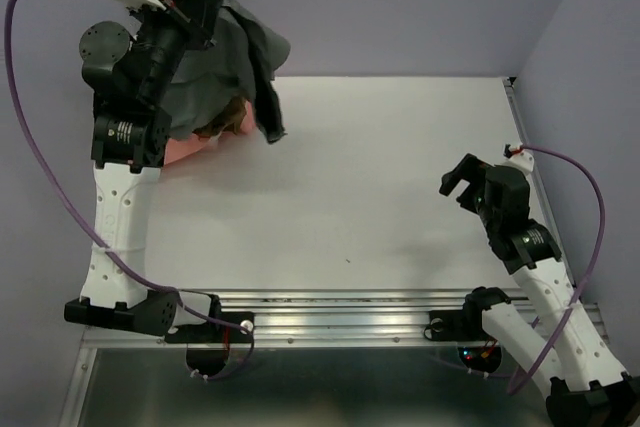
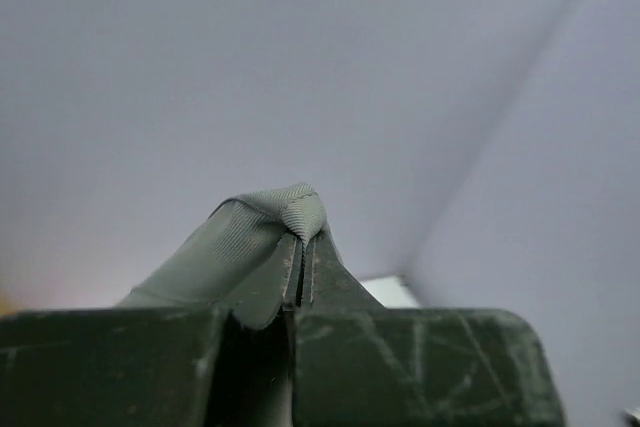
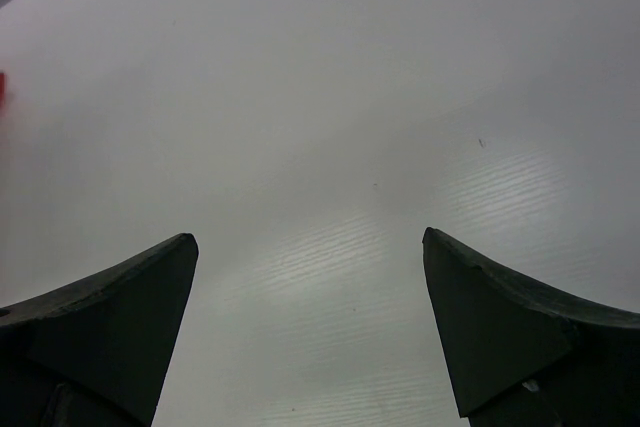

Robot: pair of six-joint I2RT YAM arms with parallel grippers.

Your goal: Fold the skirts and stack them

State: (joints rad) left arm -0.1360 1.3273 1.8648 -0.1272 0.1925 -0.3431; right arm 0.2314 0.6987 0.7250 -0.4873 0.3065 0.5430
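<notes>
My left gripper (image 1: 212, 5) is raised at the far left corner and is shut on the grey skirt (image 1: 225, 67), which hangs down from it in folds. In the left wrist view the jaws are closed on a ribbed edge of the grey skirt (image 2: 285, 212). Under the hanging cloth a bit of the tan-brown skirt (image 1: 228, 123) and the salmon-pink skirt (image 1: 195, 150) lie on the table. My right gripper (image 1: 457, 185) is open and empty above the table's right side. Its fingertips (image 3: 160, 277) stand wide apart over bare white table.
The white table (image 1: 380, 177) ends at a metal rail (image 1: 330, 307) at the near edge. Purple walls close the back and right side. A purple cable (image 1: 40, 137) loops along the left arm.
</notes>
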